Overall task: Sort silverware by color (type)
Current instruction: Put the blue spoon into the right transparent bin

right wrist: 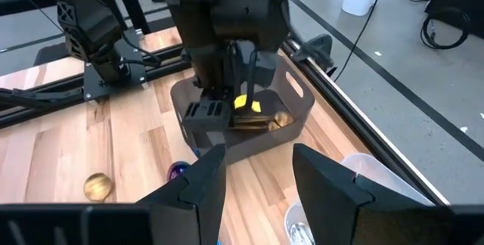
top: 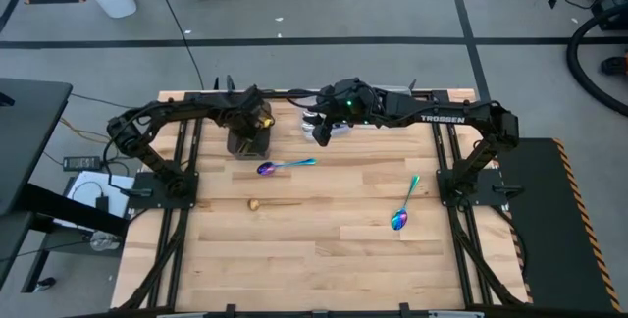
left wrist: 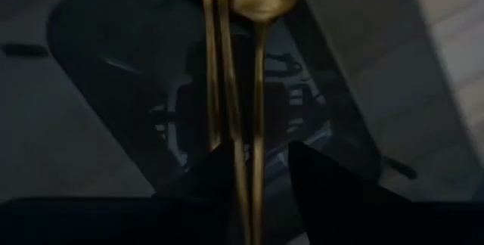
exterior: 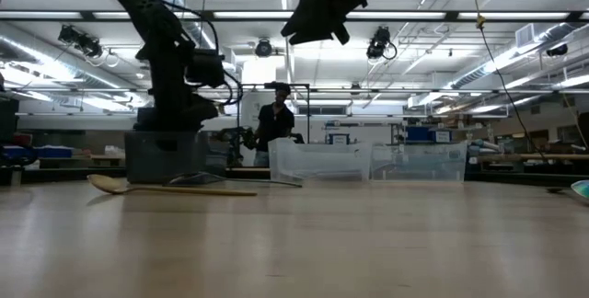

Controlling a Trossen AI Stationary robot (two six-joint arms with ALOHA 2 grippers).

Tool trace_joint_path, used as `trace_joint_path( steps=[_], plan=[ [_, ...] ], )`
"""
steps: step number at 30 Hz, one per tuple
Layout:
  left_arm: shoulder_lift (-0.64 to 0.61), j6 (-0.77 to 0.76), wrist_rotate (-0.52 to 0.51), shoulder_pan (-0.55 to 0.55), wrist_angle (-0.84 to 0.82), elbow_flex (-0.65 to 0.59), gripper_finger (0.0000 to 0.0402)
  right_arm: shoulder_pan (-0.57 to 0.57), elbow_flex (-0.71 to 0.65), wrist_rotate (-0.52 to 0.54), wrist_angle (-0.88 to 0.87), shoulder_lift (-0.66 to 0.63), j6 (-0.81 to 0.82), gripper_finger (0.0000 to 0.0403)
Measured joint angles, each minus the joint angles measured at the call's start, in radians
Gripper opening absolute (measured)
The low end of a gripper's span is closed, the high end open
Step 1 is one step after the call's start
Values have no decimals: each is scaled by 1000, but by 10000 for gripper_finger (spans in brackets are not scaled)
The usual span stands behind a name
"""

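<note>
left wrist view looks down into the dark tray (left wrist: 98,63), where gold spoons (left wrist: 257,3) lie together; the left gripper (left wrist: 257,165) hangs over them with fingers spread, seemingly to drop one with its kind. right gripper (right wrist: 257,177), spread and empty, waits by the clear containers (top: 329,117). two rainbow spoons (top: 285,166) lie unsorted on the table (top: 324,249).

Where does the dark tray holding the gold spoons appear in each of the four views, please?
High view: dark tray at the table's far edge, left of centre, under the left gripper.
Low view: grey box at left, below the left arm.
Left wrist view: tray floor fills the middle of the frame, gold spoons in it.
Right wrist view: centre, beyond the jaws.
Shared landmark: the left gripper above it.
</note>
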Motion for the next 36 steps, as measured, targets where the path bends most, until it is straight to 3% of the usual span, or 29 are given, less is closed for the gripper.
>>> trace_joint_path(
  steps=[4,13,27,31,36],
  plan=[
    [-1,12,0,-2,-29,61,154,0,0,0,-21,0,-1,162],
    [-2,64,-11,-46,-64,213,157,-2,0,0,-119,-2,-38,162],
    [-3,141,3,-268,-14,308,157,-41,0,-5,-416,-2,-126,160],
    [-3,75,-2,-323,-11,308,157,-52,1,-79,-458,-2,-163,160],
    [-3,-111,-8,-382,-12,308,157,-56,-50,-206,-432,-3,-177,160]
  ],
)
